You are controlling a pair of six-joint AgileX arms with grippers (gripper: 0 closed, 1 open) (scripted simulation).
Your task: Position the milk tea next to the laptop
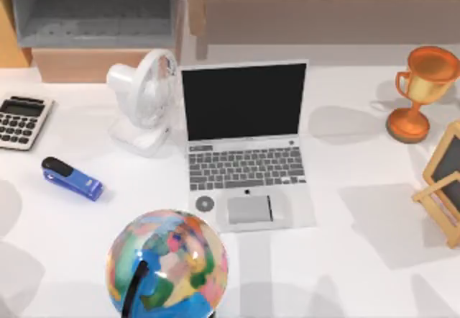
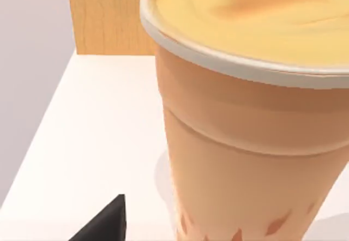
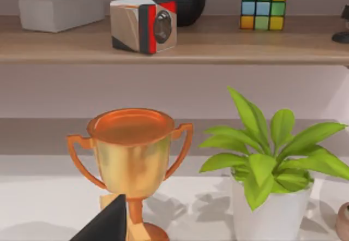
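Left wrist view puts the tan-brown milk tea cup (image 2: 245, 143) close ahead of the left gripper, grip unreadable; I'd centre on its waist before carrying it beside the silver-grey laptop (image 1: 244, 145)

Desk: white top (image 1: 359, 260), soft grey shadows lying across it toward 4 and 8 o'clock.
Cabinet: light wooden unit with a grey open compartment (image 1: 93, 8) at 11 o'clock beyond the desk edge.
Shelf: long wooden board (image 3: 180, 42) on the pale wall (image 3: 163, 88), running behind the desk from 12 to 2 o'clock.
Light: even and bright.
Side panel: wooden upright (image 2: 109, 17) standing at the desk's far edge.
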